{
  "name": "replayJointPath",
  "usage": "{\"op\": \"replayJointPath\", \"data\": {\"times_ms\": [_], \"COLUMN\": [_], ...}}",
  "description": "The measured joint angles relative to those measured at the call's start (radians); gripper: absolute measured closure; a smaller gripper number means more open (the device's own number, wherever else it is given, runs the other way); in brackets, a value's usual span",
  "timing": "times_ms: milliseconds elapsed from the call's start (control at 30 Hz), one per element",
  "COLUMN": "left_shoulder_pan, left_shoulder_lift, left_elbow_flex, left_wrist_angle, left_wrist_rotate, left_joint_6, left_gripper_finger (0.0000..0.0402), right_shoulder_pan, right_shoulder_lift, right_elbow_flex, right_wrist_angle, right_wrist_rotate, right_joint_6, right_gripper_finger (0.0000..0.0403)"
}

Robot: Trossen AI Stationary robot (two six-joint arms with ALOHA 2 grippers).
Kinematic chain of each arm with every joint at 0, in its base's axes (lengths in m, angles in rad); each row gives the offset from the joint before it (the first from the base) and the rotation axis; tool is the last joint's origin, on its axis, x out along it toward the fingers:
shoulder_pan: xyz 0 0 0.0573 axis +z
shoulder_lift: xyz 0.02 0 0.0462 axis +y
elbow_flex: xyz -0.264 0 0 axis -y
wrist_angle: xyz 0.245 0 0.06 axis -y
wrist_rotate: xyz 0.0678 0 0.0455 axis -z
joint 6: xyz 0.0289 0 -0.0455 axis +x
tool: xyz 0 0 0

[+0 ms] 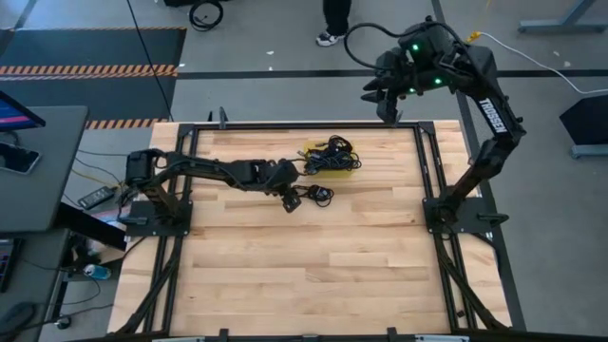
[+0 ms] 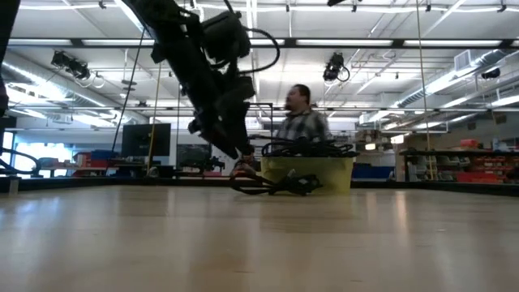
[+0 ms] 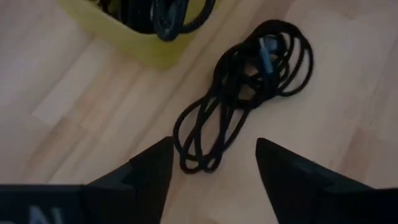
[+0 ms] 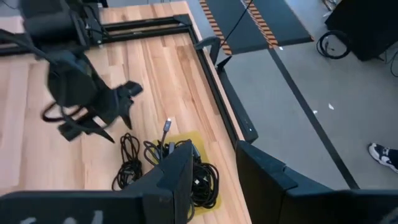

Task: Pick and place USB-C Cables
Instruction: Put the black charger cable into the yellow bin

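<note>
Pick step: left gripper over 1 loose black coiled USB-C cable on wooden surface, fingers spread, empty. Next: descend, close. Right gripper parked off-table, fingers open, empty.

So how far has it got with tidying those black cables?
Most of the USB-C cables already sit heaped in the yellow tray. One coiled cable lies loose on the wooden table beside the tray. The left gripper hovers open just above it, holding nothing. The right gripper waits open, raised behind the table's far edge. That loose cable is all that visibly remains.
</note>
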Motion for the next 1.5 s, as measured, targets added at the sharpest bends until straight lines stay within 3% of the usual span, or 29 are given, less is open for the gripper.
{"op": "replayJointPath", "data": {"times_ms": [267,500,633,833,1033,1200,1367,1500], "left_shoulder_pan": [0.036,0.056,0.055,0.056,0.031,0.015,0.059,0.134], "left_shoulder_lift": [0.103,0.169,0.173,0.157,0.145,0.136,0.134,0.134], "left_elbow_flex": [0.002,0.0,0.001,0.03,0.175,0.404,0.629,0.708], "left_wrist_angle": [0.077,0.135,0.142,0.139,0.13,0.055,-0.203,-0.349], "left_wrist_rotate": [0.017,0.133,0.157,0.251,0.33,0.295,0.09,0.032], "left_joint_6": [0.008,0.008,0.007,-0.053,-0.05,0.061,0.212,0.267], "left_gripper_finger": [0.0143,0.0154,0.021,0.0374,0.0385,0.0385,0.0386,0.0386], "right_shoulder_pan": [0.001,0.001,0.001,0.001,0.001,-0.001,-0.001,-0.001], "right_shoulder_lift": [-0.045,-0.075,-0.084,-0.088,-0.088,-0.088,-0.089,-0.098], "right_elbow_flex": [0.0,-0.001,-0.001,-0.001,-0.001,-0.001,-0.001,-0.001], "right_wrist_angle": [0.012,0.035,0.045,0.045,0.045,0.035,0.015,0.015], "right_wrist_rotate": [-0.007,0.002,0.016,0.038,0.039,0.039,0.039,0.039], "right_joint_6": [0.046,0.084,0.098,0.1,0.1,0.1,0.1,0.099], "right_gripper_finger": [0.0274,0.0274,0.0274,0.0274,0.0274,0.0274,0.0274,0.0274]}}
